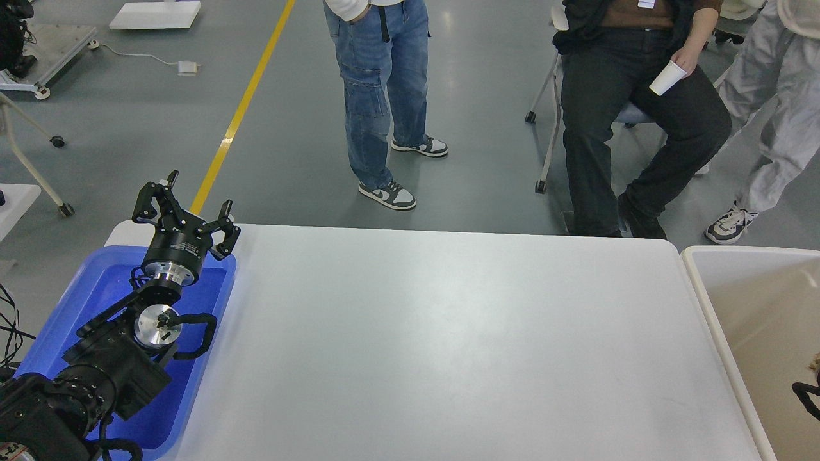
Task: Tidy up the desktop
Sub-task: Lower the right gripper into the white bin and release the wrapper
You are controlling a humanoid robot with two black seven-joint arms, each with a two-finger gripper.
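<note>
The desktop (448, 333) is a wide white tabletop with rounded corners, and nothing lies on it. My left gripper (184, 211) is open and empty, with its fingers spread. It is held above the far end of the blue tray (106, 291) at the desktop's left edge. Only a black sliver of my right gripper (808, 392) shows at the right edge, over the beige-white tub (749, 307). A small brownish scrap (815, 362) shows just above it. I cannot tell whether the gripper holds the scrap.
People stand and sit on the grey floor beyond the desktop's far edge; one seated person holds a white cup (667, 78). A yellow floor line (240, 115) runs toward the desktop's far left corner. A second table's corner (13, 205) is at the left.
</note>
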